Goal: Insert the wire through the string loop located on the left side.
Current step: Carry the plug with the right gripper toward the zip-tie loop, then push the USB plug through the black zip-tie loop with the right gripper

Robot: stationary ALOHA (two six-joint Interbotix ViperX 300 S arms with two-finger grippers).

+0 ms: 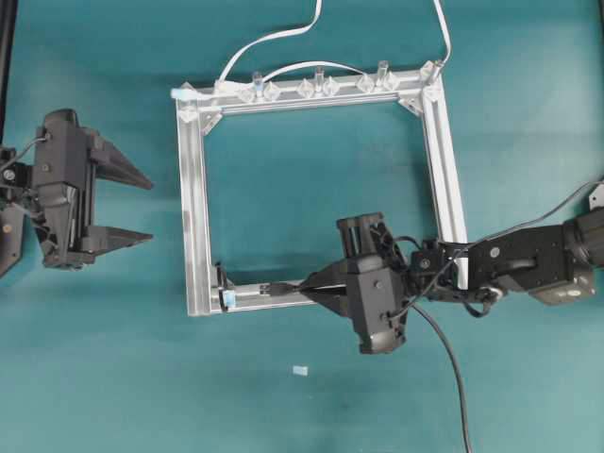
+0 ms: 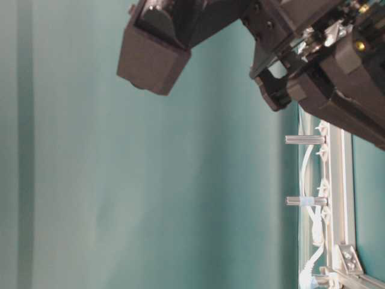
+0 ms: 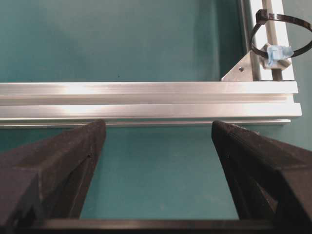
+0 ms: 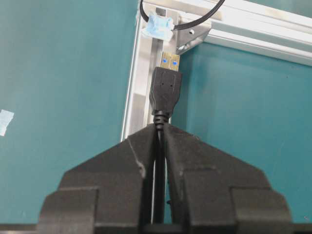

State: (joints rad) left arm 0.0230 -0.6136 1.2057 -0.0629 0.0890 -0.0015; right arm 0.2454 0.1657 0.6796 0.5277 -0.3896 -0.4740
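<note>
Teal table: right gripper (image 4: 160, 131) clamps wire (image 4: 165, 87) nr string loop (image 4: 183, 22); left gripper (image 1: 127, 206) wide.

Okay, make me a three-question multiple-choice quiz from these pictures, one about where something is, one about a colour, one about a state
1. Where is the string loop on the metal frame?
A. lower-left corner in the overhead view
B. upper-right corner
C. middle of the top rail

2. What colour is the bit at the loop's base?
A. red
B. pale blue
C. yellow

3. What state is the right hand in?
A. open and empty
B. shut on the white cable
C. shut on the wire

Answers:
1 A, the loop sits at that corner, near the plug tip.
2 B, both wrist views show it pale blue.
3 C, the fingers pinch the black cable just behind its plug.
</note>
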